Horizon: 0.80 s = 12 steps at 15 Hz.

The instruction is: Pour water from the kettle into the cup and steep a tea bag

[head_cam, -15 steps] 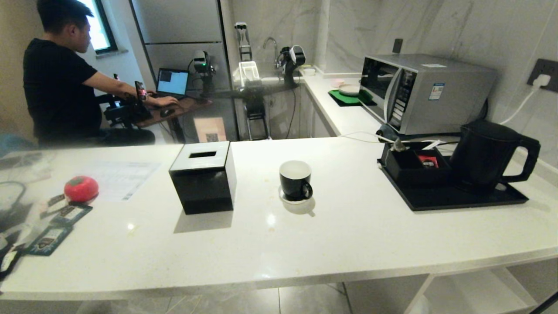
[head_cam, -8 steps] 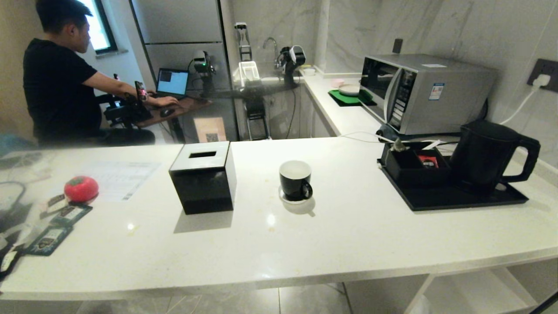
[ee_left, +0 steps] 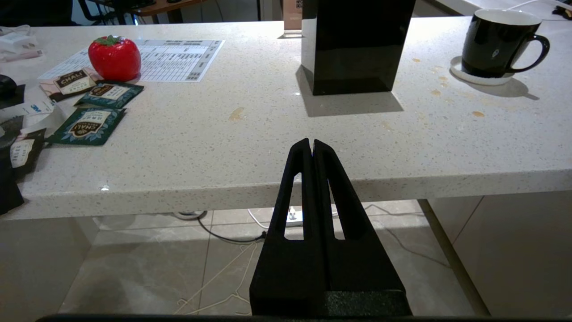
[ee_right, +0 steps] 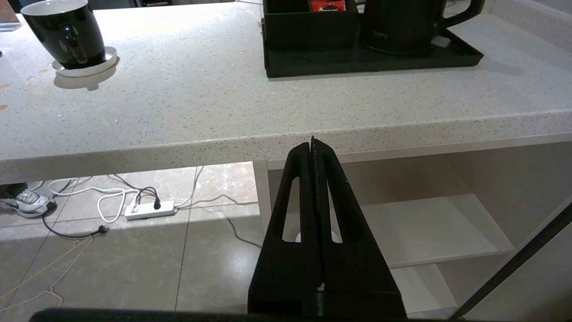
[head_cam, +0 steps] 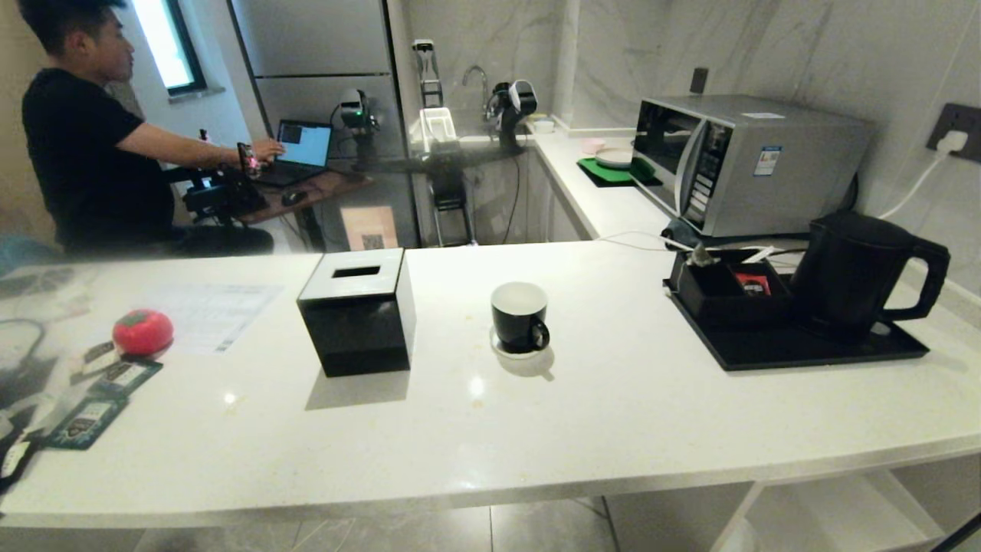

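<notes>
The kettle (head_cam: 851, 274) stands upright on a black tray (head_cam: 797, 349) at the right of the table (head_cam: 613, 414), handle turned right. Beside it on the tray sits a black box (head_cam: 720, 295) holding a red packet (head_cam: 753, 284); the tea bag (head_cam: 699, 256) rests on the box's far left corner. The cup (head_cam: 520, 316), white inside and seemingly empty, stands on its saucer (head_cam: 506, 351) mid-table, well apart from the tray. A tissue box (head_cam: 357, 310) stands to the cup's left, with dark sachets (ee_left: 87, 125) and a red ornament (head_cam: 142, 331) farther left. The left hand (ee_left: 312, 145) and right hand (ee_right: 312, 145) hang before the table edge, both closed on nothing.
</notes>
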Tool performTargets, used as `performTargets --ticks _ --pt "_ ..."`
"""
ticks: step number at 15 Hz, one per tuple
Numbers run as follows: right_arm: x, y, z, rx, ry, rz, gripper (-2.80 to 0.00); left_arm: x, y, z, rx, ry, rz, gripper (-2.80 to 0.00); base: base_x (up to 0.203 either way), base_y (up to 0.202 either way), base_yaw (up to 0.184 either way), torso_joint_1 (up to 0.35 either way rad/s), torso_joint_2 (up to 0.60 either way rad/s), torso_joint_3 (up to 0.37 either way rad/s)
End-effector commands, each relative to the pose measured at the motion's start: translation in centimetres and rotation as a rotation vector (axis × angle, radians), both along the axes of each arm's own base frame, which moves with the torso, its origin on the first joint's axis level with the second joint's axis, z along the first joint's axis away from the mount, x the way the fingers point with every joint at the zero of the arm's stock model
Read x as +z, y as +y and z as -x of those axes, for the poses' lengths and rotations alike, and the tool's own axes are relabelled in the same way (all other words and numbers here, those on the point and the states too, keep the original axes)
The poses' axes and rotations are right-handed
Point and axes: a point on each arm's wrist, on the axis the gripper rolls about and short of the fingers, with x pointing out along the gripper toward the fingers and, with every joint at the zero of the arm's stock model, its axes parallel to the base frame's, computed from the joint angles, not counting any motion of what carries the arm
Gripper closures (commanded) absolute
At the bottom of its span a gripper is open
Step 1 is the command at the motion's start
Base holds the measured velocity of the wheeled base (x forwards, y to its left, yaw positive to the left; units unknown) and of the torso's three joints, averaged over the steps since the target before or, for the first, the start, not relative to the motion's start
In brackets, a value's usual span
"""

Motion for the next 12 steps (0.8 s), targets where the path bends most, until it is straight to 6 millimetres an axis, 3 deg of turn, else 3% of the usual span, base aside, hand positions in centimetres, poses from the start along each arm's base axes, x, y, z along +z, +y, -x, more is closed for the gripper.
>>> performTargets --ticks 1,6,10,12 --pt "0.0 0.0 0.0 0.0 0.002 0.003 0.0 0.0 0.0 0.0 0.001 -0.001 0.0 0.0 0.0 0.0 0.0 0.0 0.0 0.0" --pt "0.5 0.0 0.1 -0.004 -0.02 -0.01 0.0 0.0 0.0 0.0 0.001 -0.001 0.002 0.0 0.0 0.0 0.0 0.0 0.0 0.0" --pt "4.2 0.0 0.4 -0.004 -0.047 -0.009 0.0 0.0 0.0 0.0 0.001 -0.001 0.0 0.0 0.0 0.0 0.0 0.0 0.0 0.0" --pt "7.2 -0.1 -0.7 0.003 -0.006 -0.009 0.0 0.0 0.0 0.0 0.001 -0.001 0.002 0.0 0.0 0.0 0.0 0.0 0.0 0.0"
